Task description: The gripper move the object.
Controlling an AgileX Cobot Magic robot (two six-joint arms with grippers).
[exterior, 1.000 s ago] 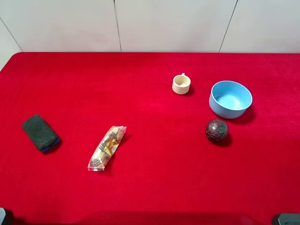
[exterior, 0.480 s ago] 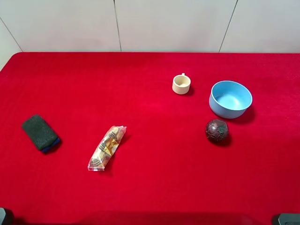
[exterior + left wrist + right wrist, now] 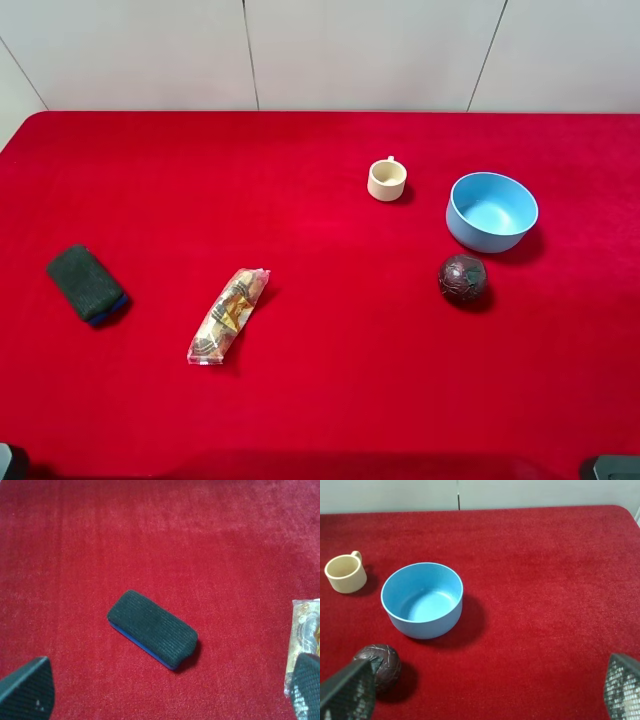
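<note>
- Exterior high view: a red table (image 3: 320,400) carries five things. The object (image 3: 462,279), a dark maroon ball with a cracked pattern, rests just beside a blue bowl (image 3: 491,211), with a cream cup (image 3: 387,180) near both. A sponge block (image 3: 86,284) and a snack packet (image 3: 229,314) lie well apart from them on the other side. Only slivers of the two arms show at the near corners, so neither tool can be judged from here.
- Left wrist view: the left tool (image 3: 160,690) is spread wide, holding nothing, its fingertips (image 3: 27,690) at either edge of the frame. The sponge block (image 3: 152,629) lies ahead between them; the ball is out of sight.
- Right wrist view: the right tool (image 3: 485,692) is also spread wide and empty. The ball (image 3: 378,665) sits on the table just ahead of one fingertip (image 3: 347,692), off the tool's centre line, with the bowl (image 3: 422,600) beyond it. The right arm is clearly the nearer; being round, the ball offers no long axis to align with.
</note>
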